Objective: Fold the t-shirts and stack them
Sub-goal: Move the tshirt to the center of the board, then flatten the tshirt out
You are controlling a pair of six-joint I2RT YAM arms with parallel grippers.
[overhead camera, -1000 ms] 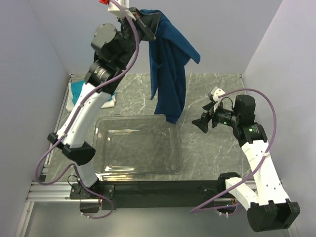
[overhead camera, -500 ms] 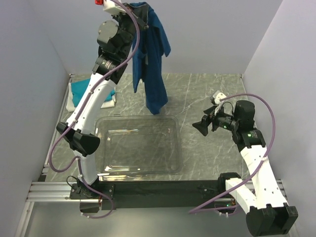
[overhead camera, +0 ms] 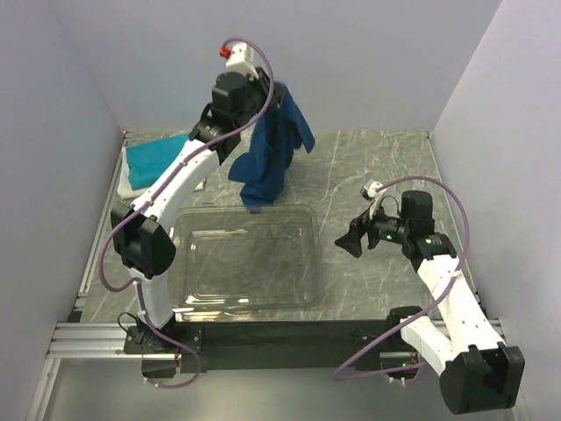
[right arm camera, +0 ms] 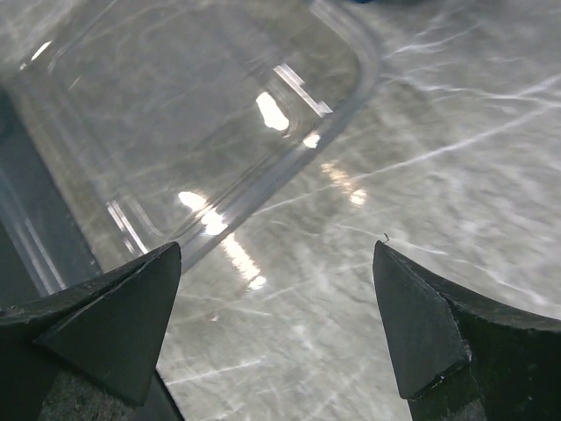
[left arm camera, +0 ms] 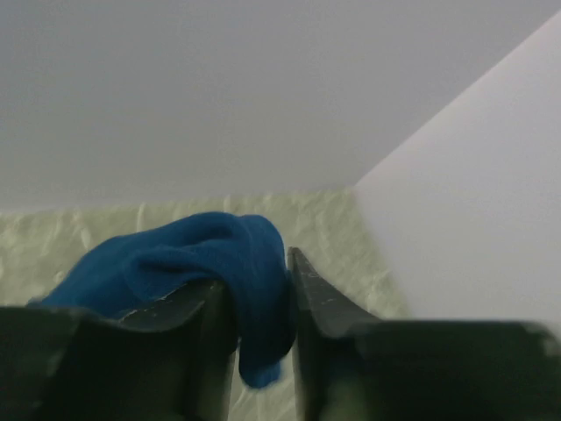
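The left arm reaches up and back over the far side of the table (overhead camera: 377,167). The left gripper (overhead camera: 268,91) is raised well above the surface and grasps the blue tee (overhead camera: 267,153). In the left wrist view a bunched fold of the cloth fills the narrow gap between the two fingers (left arm camera: 329,307) and touches both of them. The rest spills over the left finger, and a small lobe hangs below the gap.

From above, the tee hangs off the gripper in a crumpled, twisted bundle, with one flap sticking out to the right. Its lowest end reaches down to the far rim of the bin (overhead camera: 317,254), towards the middle of that edge. Whether it touches the rim cannot be told. No print shows on the cloth.

A folded teal tee (overhead camera: 153,158) lies flat in the far left corner of the table, behind the left arm's links. A strip of white cloth (overhead camera: 128,186) shows along its near edge.

The clear bin sits on the table in front of the left arm's base, with nothing visible in it.

The right gripper (overhead camera: 349,239) hovers low, just beside the bin's right side, and points left towards it. Its fingers are spread wide and hold nothing. In the right wrist view, bare marble and the bin's rounded corner lie between them.
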